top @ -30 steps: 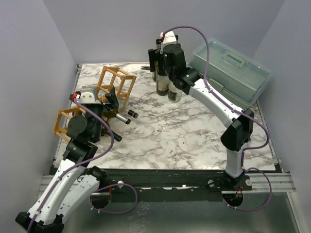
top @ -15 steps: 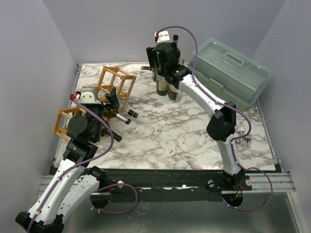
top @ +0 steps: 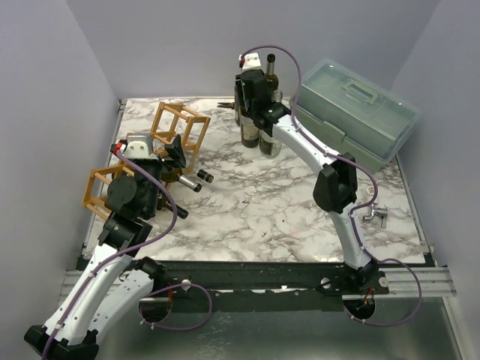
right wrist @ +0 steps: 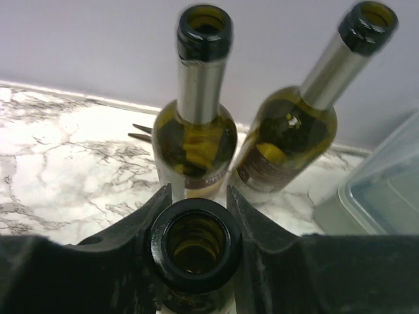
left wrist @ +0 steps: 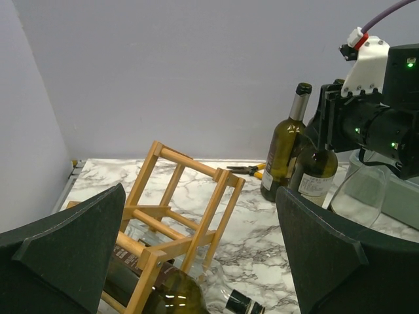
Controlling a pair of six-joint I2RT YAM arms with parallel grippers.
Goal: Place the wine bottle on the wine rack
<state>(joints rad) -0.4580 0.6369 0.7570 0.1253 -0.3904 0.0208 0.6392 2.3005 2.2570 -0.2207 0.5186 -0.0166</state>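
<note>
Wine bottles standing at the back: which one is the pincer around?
The front dark green glass bottle: its neck sits between the right pincer's fingers; the other two stand free behind.

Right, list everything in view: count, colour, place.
wine rack: one, light-brown wood, table's left
lying wine bottles: three, olive green and clear, in the rack, necks poking out
gripped wine bottle: one, olive green, upright, back centre
other upright wine bottles: two, olive green, just behind it
toolbox: one, pale green, back right
pliers: one, yellow-handled, by back wall
small metal object: one, silver, right side, unidentifiable
table: one, white marbled
left pincer: open, over rack
right pincer: shut on bottle neck
</note>
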